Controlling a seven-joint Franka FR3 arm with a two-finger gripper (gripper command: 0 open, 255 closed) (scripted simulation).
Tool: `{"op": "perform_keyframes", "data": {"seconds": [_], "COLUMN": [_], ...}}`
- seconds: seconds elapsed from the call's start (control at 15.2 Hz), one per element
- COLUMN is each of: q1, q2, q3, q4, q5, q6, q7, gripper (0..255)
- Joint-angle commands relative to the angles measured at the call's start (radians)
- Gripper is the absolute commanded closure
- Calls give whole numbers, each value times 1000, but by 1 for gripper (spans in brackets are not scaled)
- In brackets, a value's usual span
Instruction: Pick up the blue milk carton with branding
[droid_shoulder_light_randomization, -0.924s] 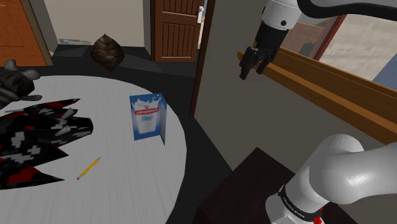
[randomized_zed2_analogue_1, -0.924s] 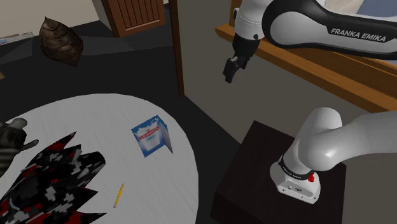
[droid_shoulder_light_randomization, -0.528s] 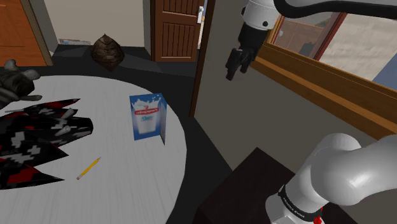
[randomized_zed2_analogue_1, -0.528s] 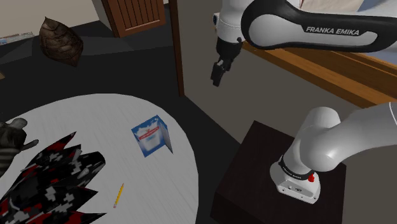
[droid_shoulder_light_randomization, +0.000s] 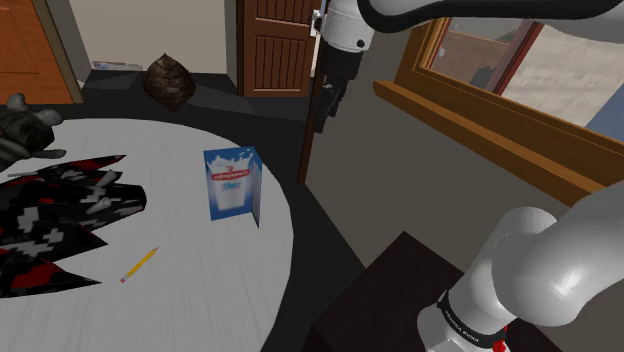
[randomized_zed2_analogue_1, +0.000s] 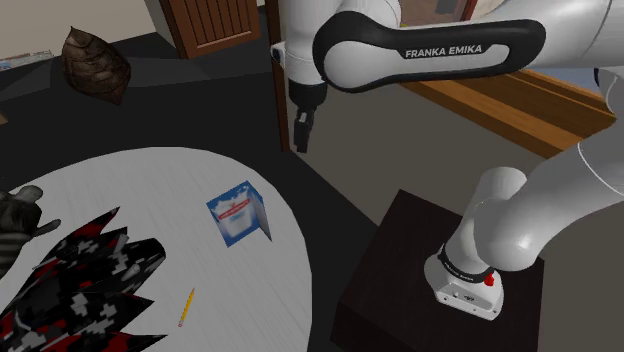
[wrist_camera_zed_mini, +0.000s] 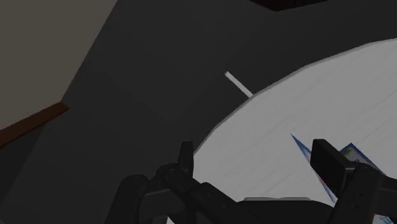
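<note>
Although the tool (droid_shoulder_light_randomization: 322, 108) is up and aimed roughly toward the desk (droid_shoulder_light_randomization: 200, 270), the pick-up has hardly begun. It hangs high over the dark floor, beyond the desk's rim and well apart from the blue milk carton (droid_shoulder_light_randomization: 233, 183). The carton stands upright and untouched near the desk's edge on the stand's side. By my reading, the whole approach, the descent, the closing and the lift are all left to do.

The wrist view settles what the outside views leave hard to read. The tool (wrist_camera_zed_mini: 257, 159) has its fingers spread with nothing between them, and a blue corner of the carton (wrist_camera_zed_mini: 306, 153) peeks out beside one finger, over the pale desk (wrist_camera_zed_mini: 305, 95).

The second exterior view gives the layout instead. It shows the tool (randomized_zed2_analogue_1: 300, 132) hanging well above the carton (randomized_zed2_analogue_1: 240, 213) and beyond the desk's (randomized_zed2_analogue_1: 150, 180) rim. A pencil (randomized_zed2_analogue_1: 186, 306) lies further in from that edge, and a black, red and white patterned cloth (randomized_zed2_analogue_1: 80, 280) lies toward the desk's opposite side. Both are clear of the carton.
</note>
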Motion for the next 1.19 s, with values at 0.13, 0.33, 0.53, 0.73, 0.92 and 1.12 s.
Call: {"op": "perform_keyframes", "data": {"seconds": [0.13, 0.33, 0.53, 0.73, 0.92, 1.12], "q1": [52, 85, 118, 150, 158, 158], "q2": [118, 200, 275, 345, 362, 365], "q3": [32, 56, 84, 115, 123, 123], "q4": [87, 148, 208, 263, 250, 214], "q5": [13, 17, 19, 18, 17, 16], "q6": [9, 12, 11, 7, 33, 72], "q7": [-99, -174, -246, -316, -332, -331], "gripper": [0, 0, 0, 0, 0, 0]}}
